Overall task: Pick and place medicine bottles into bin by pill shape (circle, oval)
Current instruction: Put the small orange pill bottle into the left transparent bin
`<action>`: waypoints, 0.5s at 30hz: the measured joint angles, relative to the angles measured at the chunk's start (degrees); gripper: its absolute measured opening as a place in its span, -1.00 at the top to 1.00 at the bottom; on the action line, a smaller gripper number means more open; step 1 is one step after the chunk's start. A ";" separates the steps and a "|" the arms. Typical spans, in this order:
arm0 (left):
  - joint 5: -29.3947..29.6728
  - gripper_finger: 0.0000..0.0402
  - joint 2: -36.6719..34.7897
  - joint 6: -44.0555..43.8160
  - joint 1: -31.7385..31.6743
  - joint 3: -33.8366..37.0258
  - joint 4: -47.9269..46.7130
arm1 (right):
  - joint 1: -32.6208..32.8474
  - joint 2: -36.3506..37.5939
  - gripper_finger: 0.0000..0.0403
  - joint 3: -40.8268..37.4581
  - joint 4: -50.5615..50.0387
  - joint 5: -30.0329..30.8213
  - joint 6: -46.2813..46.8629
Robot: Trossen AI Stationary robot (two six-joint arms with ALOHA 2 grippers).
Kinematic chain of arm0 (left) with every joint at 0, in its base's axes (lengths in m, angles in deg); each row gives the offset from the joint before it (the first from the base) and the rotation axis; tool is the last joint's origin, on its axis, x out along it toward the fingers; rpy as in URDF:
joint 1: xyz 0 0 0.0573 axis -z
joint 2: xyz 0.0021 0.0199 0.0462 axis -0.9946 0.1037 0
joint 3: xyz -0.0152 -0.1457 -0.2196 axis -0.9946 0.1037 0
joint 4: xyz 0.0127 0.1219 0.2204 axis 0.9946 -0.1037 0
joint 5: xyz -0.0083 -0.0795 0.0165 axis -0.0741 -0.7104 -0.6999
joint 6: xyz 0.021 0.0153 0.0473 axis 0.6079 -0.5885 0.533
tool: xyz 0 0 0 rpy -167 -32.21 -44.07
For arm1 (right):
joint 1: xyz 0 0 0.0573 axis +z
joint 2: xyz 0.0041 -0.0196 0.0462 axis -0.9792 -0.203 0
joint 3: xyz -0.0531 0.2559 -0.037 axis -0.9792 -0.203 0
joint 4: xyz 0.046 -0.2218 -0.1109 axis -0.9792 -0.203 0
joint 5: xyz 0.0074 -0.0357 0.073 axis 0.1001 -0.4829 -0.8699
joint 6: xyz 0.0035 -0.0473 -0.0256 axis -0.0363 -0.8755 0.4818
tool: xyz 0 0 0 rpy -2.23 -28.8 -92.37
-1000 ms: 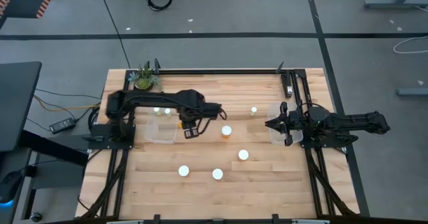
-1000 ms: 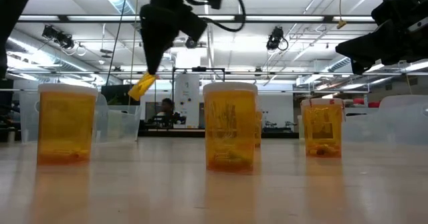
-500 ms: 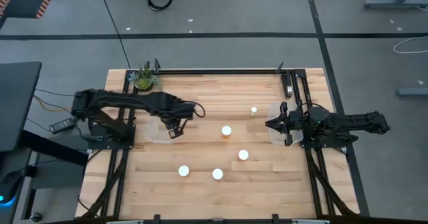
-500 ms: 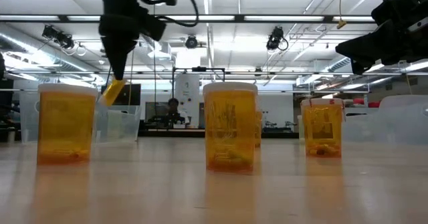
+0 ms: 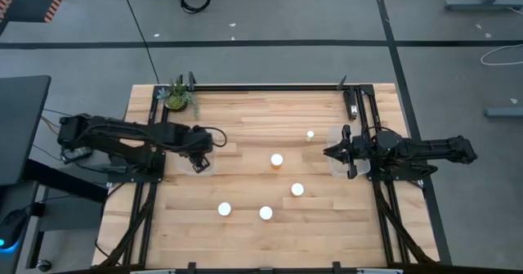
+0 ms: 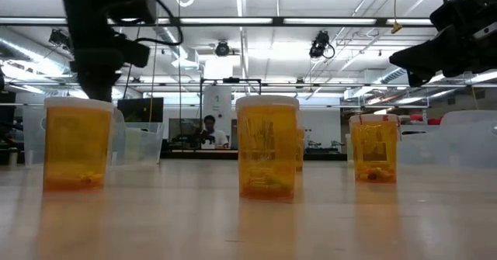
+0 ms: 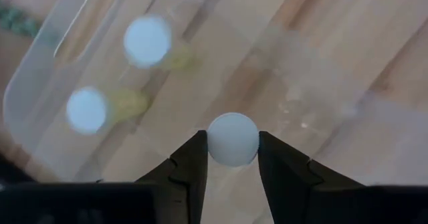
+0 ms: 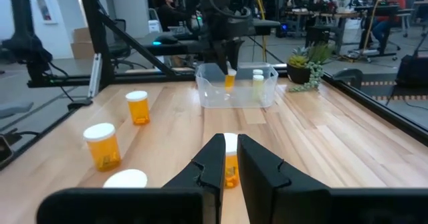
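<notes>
My left gripper [image 5: 198,163] is over the clear left bin [image 5: 186,169], shut on a medicine bottle with an orange body [image 8: 229,81] and a white cap [image 7: 232,138]. Two more bottles [image 7: 147,40] [image 7: 87,109] stand in that bin. Several white-capped bottles stand on their bases on the wooden table, among them one at the middle [image 5: 277,160] and two near the front [image 5: 224,209] [image 5: 265,213]. My right gripper [image 5: 329,152] hovers by the right bin [image 5: 337,169], its fingers nearly together and empty. My left gripper pinches the bottle's round white cap [image 7: 232,138] between its two fingers, one on each side. The fingers come from above, pointing down. The bottle hangs below them inside the bin's walls; whether its base touches the bin floor I cannot tell.
A green potted plant [image 5: 176,96] stands at the far left corner. Black frame rails run along the far and side edges of the table. In the low view three bottles [image 6: 78,142] [image 6: 268,145] [image 6: 374,147] stand close to the camera. A person shows far behind.
My left gripper has carried the bottle from just right of the bin toward the left edge and down into the left bin, keeping its hold. The bottle, hanging tilted at first, has dropped behind the near-left bottle in the low view.
</notes>
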 joint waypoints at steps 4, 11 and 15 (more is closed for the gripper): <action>1.03 0.35 -4.01 -2.54 0.00 4.49 1.68 | 0.00 -0.37 0.77 0.02 -0.10 0.01 0.01; 1.21 0.37 -9.97 -6.04 0.49 8.23 2.52 | 0.01 -0.86 0.77 0.02 -0.12 0.01 0.00; 2.00 0.33 -11.29 -7.17 1.33 9.08 2.03 | 0.02 -1.02 0.77 0.02 -0.11 0.01 0.00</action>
